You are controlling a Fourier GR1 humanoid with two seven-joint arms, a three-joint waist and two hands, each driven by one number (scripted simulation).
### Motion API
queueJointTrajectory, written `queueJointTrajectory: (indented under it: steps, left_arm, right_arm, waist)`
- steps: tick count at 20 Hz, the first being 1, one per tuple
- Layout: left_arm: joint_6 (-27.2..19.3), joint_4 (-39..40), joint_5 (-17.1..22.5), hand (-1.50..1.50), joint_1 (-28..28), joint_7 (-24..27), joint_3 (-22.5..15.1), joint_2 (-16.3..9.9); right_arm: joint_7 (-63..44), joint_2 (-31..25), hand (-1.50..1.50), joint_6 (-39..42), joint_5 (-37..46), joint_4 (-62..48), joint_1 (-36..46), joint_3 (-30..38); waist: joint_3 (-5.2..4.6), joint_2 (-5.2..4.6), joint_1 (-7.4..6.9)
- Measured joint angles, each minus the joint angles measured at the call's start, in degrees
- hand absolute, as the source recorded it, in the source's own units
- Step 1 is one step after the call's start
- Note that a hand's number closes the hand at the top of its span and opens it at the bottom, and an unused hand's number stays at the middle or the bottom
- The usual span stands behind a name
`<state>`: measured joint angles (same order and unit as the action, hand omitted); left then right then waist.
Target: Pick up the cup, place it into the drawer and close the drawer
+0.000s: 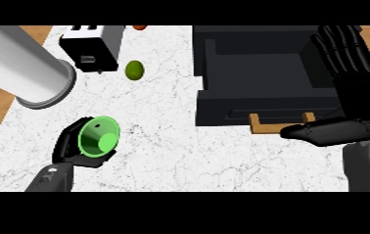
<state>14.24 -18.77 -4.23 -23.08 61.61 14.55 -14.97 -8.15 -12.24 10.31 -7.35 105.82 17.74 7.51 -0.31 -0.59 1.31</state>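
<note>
Lying across nearly the whole view: a white marbled counter (166,145), with wood showing beyond its far-left corner. Sitting open at the counter's far-right corner: a black drawer (256,64), its dark inside facing up, its front panel carrying a tan handle (282,124) and pointing toward the near edge. Standing at the far-left edge: a large grey cylinder (33,74), upright, its rimmed end resting on the counter. Standing at the far edge just beside that cylinder: a black and white toaster (92,46). Hovering at the right edge by the drawer's front: the right hand (329,130), black, released, fingers straight and raised alongside the drawer's right wall, thumb side just beside the handle. Resting near the near-left corner: the left hand (72,147), grasping the cup (99,136), fingers curled round its back. Showing bright green with a round mouth tilted upward: that cup, well apart from the drawer. Lying between toaster and drawer, closer to the toaster: a small olive-green fruit (134,70). Peeking at the far edge: a small red thing (139,27)
</note>
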Motion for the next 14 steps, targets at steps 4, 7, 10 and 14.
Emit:
queueJointTrajectory:
  steps: [4,7,10,14]
  left_arm:
    - [-8.58,-0.67,3.1,1.5,-1.84,0.44,4.36,3.53]
    - [-10.07,-1.02,5.61,1.5,-3.4,1.37,6.94,5.97]
    - [-8.53,-2.04,6.68,1.5,-5.14,1.43,7.18,6.87]
    - [-6.85,-4.56,6.58,1.5,-9.18,-0.32,5.56,7.56]
  right_arm:
    - [0.49,-0.42,-1.5,0.48,-0.68,-0.39,-0.14,0.84]
    - [0.36,-0.5,-1.5,0.83,-1.18,-0.23,-0.54,1.01]
    - [0.95,-0.14,-1.5,0.89,-0.95,0.27,-1.75,0.77]
    - [1.13,-0.23,-1.5,0.55,-0.24,-0.85,-1.12,0.85]
  waist:
    - [0.07,0.05,-0.01]
    - [0.08,0.07,0.07]
    - [0.12,0.18,0.01]
    - [0.2,0.36,-0.51]
